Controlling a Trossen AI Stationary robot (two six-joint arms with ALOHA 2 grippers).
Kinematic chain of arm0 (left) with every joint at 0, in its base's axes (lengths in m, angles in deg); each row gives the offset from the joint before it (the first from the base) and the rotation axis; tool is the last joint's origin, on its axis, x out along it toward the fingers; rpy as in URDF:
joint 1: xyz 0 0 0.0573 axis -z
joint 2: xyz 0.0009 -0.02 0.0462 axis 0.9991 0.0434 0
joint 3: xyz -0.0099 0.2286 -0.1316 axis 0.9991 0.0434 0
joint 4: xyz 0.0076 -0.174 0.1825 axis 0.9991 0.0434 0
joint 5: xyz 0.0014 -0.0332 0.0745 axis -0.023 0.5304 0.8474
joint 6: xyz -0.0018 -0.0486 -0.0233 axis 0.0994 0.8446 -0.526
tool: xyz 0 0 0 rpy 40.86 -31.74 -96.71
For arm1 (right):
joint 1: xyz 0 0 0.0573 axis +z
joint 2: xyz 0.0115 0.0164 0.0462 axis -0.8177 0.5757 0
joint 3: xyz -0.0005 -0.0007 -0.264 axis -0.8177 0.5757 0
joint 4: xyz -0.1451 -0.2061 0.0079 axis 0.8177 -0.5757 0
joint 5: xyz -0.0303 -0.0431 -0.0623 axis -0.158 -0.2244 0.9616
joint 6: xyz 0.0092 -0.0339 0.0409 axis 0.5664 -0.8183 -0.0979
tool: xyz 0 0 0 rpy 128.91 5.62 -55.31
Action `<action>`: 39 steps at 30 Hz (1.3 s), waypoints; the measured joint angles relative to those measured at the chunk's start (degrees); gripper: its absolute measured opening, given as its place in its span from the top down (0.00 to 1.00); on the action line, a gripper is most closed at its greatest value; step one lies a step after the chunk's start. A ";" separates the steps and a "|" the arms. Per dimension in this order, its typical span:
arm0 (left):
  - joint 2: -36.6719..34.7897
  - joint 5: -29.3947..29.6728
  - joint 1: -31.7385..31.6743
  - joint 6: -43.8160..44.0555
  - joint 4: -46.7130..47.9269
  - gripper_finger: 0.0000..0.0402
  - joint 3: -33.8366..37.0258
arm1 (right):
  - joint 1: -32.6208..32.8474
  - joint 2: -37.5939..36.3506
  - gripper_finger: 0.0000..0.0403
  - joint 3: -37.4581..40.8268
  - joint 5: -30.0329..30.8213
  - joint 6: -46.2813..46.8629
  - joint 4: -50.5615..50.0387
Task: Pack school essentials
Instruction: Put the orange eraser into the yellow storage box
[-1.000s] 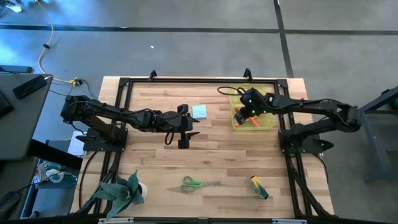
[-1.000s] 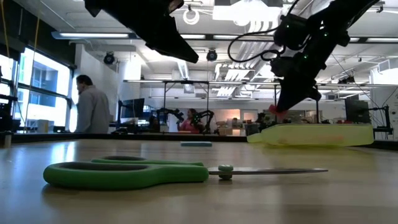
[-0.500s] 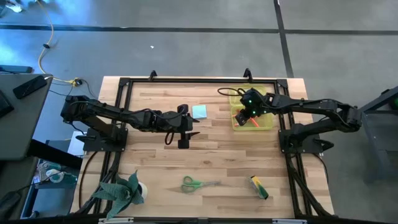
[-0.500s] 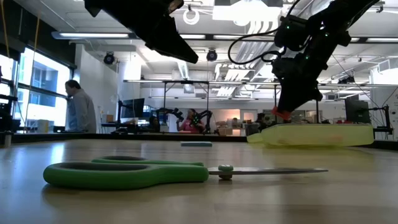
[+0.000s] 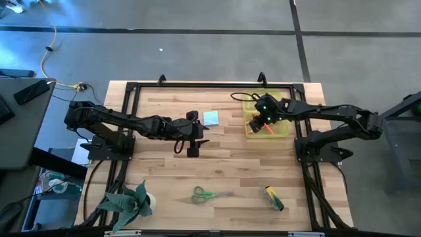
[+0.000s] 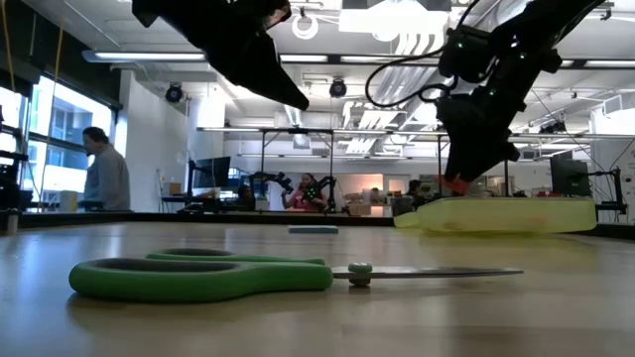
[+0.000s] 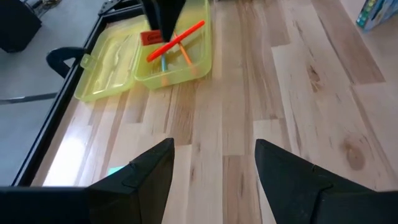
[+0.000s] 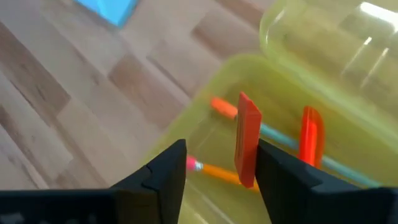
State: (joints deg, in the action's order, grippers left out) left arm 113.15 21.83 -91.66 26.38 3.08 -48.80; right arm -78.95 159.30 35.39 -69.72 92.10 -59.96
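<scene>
My right gripper (image 8: 222,162) hangs open over the translucent yellow case (image 5: 279,129), pointing steeply down. A flat red piece (image 8: 249,140) stands on end between its fingers, close against one of them. A red-orange marker (image 7: 177,40) and pencils (image 8: 217,171) lie in the case. My left gripper (image 7: 214,168) hovers open above mid-table with nothing between its fingers. The light-blue note pad (image 5: 210,118), green-handled scissors (image 5: 209,194) and yellow-green box (image 5: 273,197) lie flat on the wood. My right gripper's fingers stand on either side of the red piece (image 8: 247,124), which is much narrower than the gap. It sits right beside one finger (image 8: 280,168). Whether that finger touches it, I cannot tell.
The case's open lid (image 7: 106,62) lies flat beside its tray at the table's far right. A green leafy plant (image 5: 128,203) sits at the near left corner. Black frame rails (image 5: 131,118) border the table. Bare wood lies between the scissors and the case.
My right gripper has opened over the case without shifting. The red piece is still between its fingertips and sits slightly lower. A person in the room behind has walked on.
</scene>
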 joint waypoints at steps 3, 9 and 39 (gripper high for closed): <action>0.00 0.33 0.00 0.01 -0.08 0.47 0.00 | 1.85 0.00 0.57 0.00 2.43 -0.23 -2.87; 0.00 0.33 0.00 0.02 -0.22 0.47 -0.01 | 8.06 -0.02 0.57 0.00 12.11 -8.14 -2.60; 4.73 -9.10 -5.28 -6.77 -15.32 0.47 -0.01 | 10.97 -2.12 0.57 -0.02 14.09 -15.02 -0.02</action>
State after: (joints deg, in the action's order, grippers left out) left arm 117.88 12.74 -96.93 19.62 -12.23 -48.81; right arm -67.98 157.18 35.37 -55.63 77.08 -59.98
